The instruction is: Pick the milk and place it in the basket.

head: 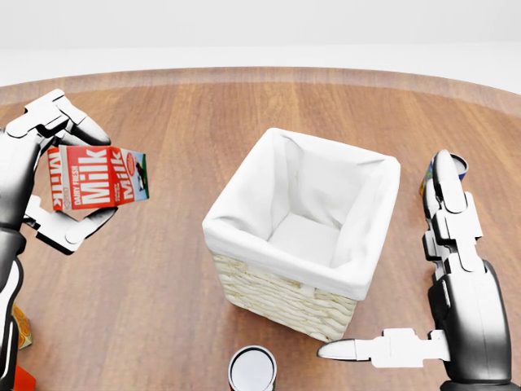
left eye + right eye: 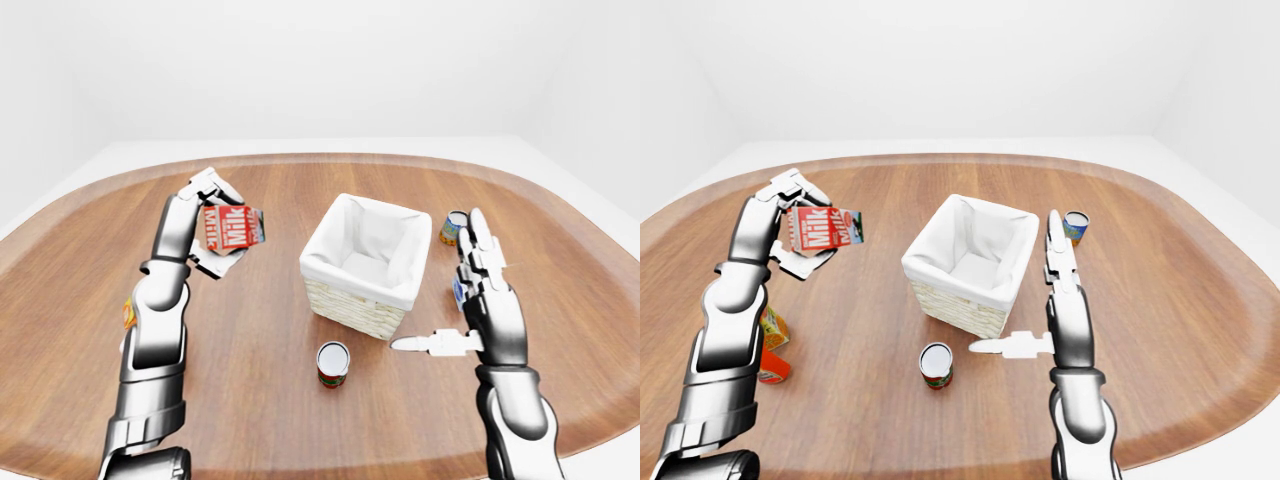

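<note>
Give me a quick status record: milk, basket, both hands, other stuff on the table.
milk: carton held above the table, to the left of the basket
basket: white-lined, nothing inside
left hand: closed on the carton
right hand: open, holding nothing, right of the basket
other: can below the basket; second can at its right

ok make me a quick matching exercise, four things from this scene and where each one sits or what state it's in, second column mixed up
Column one:
1. milk carton
2. basket
3. silver-topped can
4. right hand

Column two:
a. open, fingers spread, right of the basket in the head view
b. standing on the table just below the basket in the left-eye view
c. held off the table in the left hand
d. mid-table, white lined, nothing inside

Pairs: 1-c, 2-d, 3-b, 4-a
</note>
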Controlling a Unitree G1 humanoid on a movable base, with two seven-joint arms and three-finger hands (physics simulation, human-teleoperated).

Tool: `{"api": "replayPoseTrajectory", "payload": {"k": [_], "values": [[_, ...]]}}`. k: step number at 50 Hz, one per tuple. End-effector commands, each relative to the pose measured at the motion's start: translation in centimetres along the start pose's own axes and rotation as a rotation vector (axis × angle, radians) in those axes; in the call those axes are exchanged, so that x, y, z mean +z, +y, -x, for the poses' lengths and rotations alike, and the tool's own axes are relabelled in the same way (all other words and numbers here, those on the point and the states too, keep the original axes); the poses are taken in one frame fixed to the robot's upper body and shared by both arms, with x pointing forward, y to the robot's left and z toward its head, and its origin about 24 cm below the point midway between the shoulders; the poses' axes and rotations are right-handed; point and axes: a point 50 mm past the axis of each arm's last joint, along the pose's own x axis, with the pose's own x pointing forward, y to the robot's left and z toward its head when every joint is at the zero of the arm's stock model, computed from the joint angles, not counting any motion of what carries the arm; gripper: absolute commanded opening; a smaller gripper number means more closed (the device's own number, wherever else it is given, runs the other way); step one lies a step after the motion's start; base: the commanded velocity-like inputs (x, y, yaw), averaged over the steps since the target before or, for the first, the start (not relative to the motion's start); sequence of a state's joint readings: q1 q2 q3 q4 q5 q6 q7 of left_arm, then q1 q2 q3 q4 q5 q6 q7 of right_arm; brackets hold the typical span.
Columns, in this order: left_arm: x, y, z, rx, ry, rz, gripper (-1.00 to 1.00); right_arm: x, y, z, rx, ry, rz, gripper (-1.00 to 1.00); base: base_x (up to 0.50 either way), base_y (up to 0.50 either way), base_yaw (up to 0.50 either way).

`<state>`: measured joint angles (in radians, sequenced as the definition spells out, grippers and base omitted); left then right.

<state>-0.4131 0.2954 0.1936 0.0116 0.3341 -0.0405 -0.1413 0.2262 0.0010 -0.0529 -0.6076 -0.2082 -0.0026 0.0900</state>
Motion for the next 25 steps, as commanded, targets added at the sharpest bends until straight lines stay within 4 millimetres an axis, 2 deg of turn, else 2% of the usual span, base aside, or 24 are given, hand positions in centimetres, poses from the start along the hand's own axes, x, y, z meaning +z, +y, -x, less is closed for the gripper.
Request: {"api": "replayPoseTrajectory", "payload": {"k": [1, 25], "values": [[3.4, 0.5, -1.4, 0.027, -0.110, 0.048, -1.00, 0.0, 0.0, 0.0, 0.001, 0.000, 0.000, 1.00, 0.00, 0.00, 0.00], [6.2, -1.0, -3.7, -0.013, -0.175, 0.066, -1.00, -0.1, 0.1, 0.1, 0.004, 0.000, 0.001, 1.00, 0.00, 0.00, 0.00]]}}
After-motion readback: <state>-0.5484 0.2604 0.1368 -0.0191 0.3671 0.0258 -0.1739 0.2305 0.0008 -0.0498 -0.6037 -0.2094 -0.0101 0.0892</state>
